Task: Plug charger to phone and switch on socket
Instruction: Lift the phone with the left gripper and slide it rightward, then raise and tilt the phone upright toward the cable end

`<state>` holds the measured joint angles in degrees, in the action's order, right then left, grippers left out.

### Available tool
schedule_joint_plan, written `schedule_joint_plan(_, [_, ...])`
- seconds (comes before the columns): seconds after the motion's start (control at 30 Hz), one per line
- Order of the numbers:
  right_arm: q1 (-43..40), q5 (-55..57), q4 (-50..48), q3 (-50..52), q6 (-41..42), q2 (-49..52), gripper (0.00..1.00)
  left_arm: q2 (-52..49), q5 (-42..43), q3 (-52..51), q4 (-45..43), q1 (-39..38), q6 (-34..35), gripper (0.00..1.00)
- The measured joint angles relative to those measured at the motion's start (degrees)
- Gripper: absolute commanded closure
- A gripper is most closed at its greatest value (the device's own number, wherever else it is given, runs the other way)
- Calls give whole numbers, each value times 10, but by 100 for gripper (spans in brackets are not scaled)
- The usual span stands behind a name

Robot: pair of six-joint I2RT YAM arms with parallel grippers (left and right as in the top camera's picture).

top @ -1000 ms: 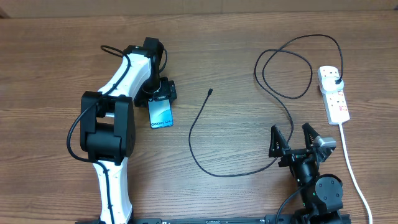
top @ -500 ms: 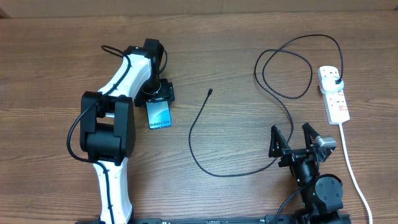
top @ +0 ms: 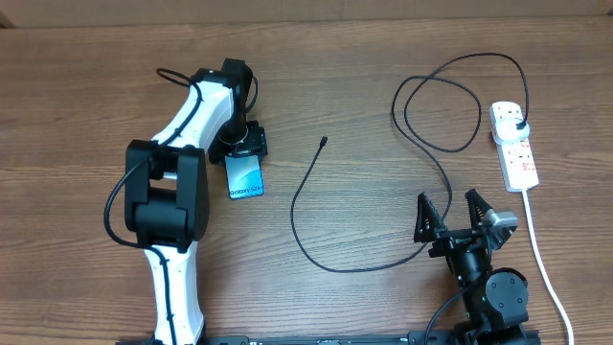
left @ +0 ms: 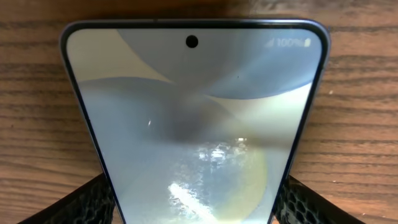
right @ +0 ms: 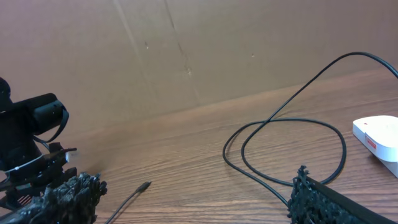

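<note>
Left gripper (top: pixel 242 144): we saw its fingers narrow around the phone (top: pixel 246 178); firm grasp unclear.
Right gripper (top: pixel 446 199): spread wide, empty.
Charger (top: pixel 296 207): lay unplugged, right of phone.
Meaning: plugging not begun.

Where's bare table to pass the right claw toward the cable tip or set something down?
Free: the strip between the phone and the charger's curve; the pocket right of that curve, short of its loops; the far-left table beyond the left arm. Crowded: the right side, where loops, right claw, socket and white cord bunch.
</note>
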<state>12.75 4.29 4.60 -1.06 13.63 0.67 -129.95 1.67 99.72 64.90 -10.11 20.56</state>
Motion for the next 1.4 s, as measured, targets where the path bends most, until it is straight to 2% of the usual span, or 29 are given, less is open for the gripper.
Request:
schedule_joint_plan(0.33, [0, 0, 0, 0, 0, 0, 0, -50, 18, 107, 108, 1, 0, 27])
schedule_joint_plan(0.77, [0, 0, 0, 0, 0, 0, 0, -52, 42, 254, 212, 1, -1, 28])
schedule_joint_plan(1.2, [0, 0, 0, 0, 0, 0, 0, -52, 119, 373, 314, 1, -2, 29])
schedule_joint_plan(1.4, [0, 0, 0, 0, 0, 0, 0, -52, 190, 389, 315, 1, -2, 32])
